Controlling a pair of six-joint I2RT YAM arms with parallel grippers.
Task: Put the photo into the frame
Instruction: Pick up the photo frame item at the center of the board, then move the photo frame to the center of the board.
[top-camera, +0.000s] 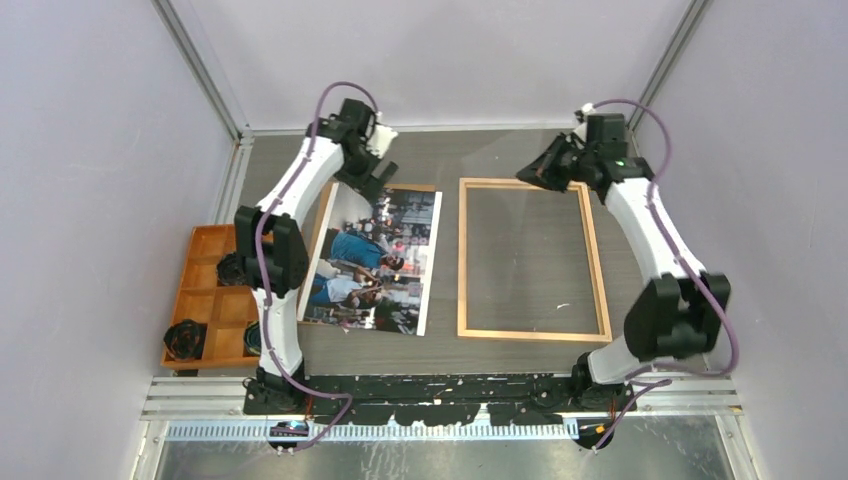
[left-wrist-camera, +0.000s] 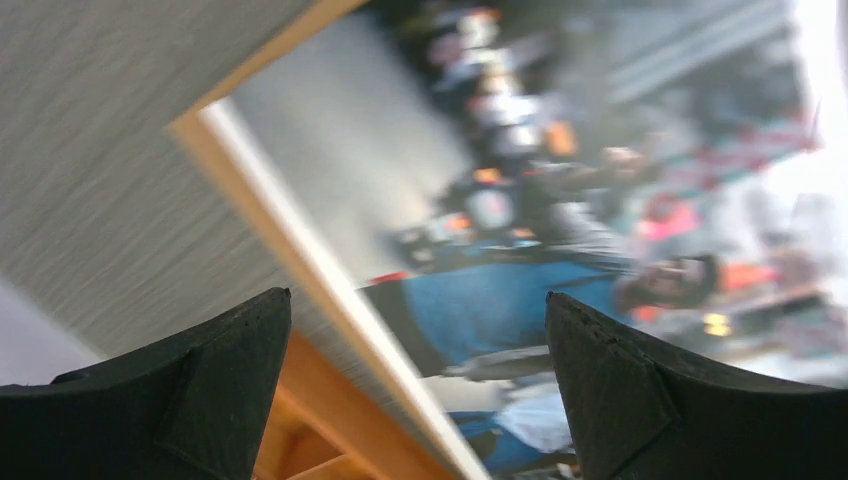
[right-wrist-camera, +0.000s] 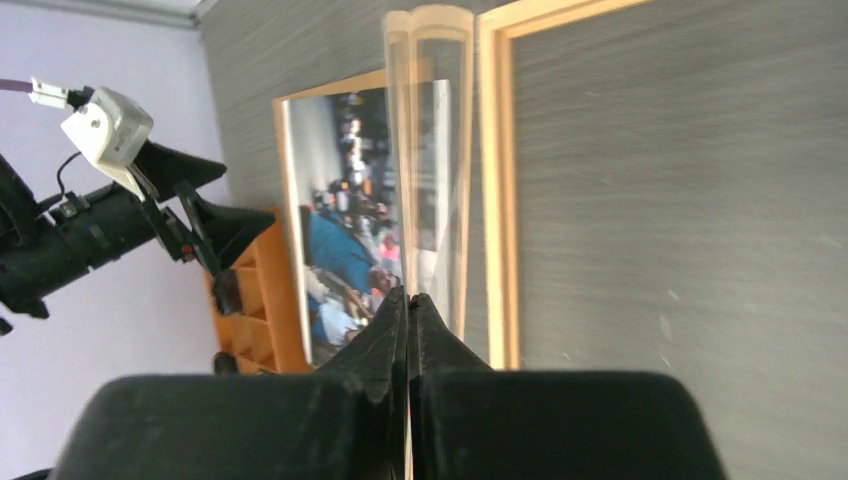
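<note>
Left gripper (top-camera: 372, 178) hangs over the far edge of the photo (top-camera: 380, 260), its 2 fingers (left-wrist-camera: 230, 390) spread wide with nothing between them; in its wrist view the blurred print fills the space below the gap. The right gripper (top-camera: 530, 175) sits over the far edge of the frame (top-camera: 463, 260), with its fingers (right-wrist-camera: 385, 350) pinched together on the edge of a clear sheet (right-wrist-camera: 430, 150), which stands up edge-on from them. The photo lies face up on the left half of the table (top-camera: 448, 250), resting on a brown board (top-camera: 400, 186) that shows along its far and left sides. The frame lies flat just beside it to the right, apart from it, with bare table showing inside its strips. An orange tray (top-camera: 212, 291) with compartments sits at the table's left edge, beside the left arm.
</note>
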